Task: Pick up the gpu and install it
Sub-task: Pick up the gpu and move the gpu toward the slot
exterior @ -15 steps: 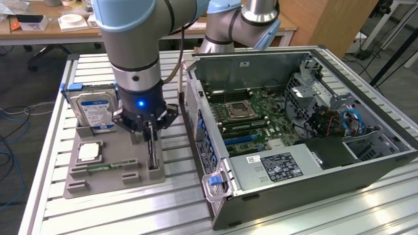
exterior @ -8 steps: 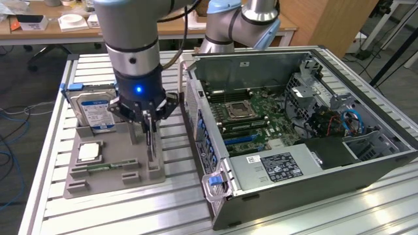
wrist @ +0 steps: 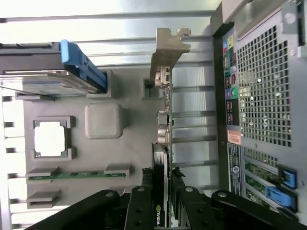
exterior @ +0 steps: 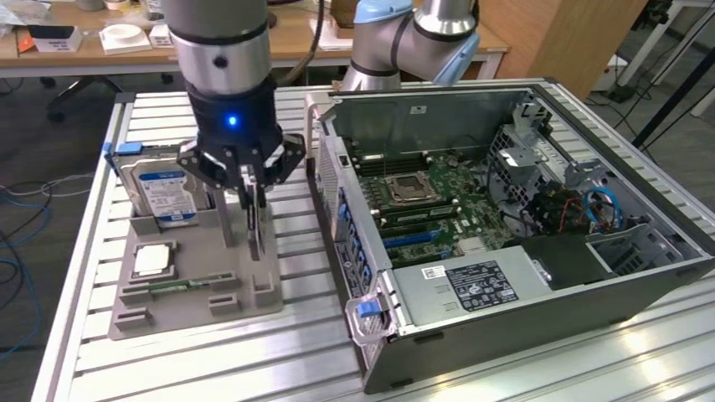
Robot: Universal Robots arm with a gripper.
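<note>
The gpu [exterior: 257, 228] is a thin dark card held on edge above the grey holder tray [exterior: 213, 289], to the exterior view's left of the open computer case [exterior: 625, 276]. In the wrist view the gpu [wrist: 163, 120] appears edge-on, its metal bracket at the end far from the fingers. My gripper [exterior: 253, 199] hangs straight down over it. Its black fingers [wrist: 142, 201] press the card from both sides, so my gripper [wrist: 162, 203] is shut on the gpu. The card's lower edge is clear of the tray.
The tray [wrist: 129, 158] holds a hard drive [exterior: 166, 191] with a blue-white label, a processor chip [exterior: 153, 260] and a green memory stick [exterior: 179, 285]. The case's motherboard [exterior: 436, 197] lies exposed. The case's rear panel [wrist: 264, 96] stands close beside the card.
</note>
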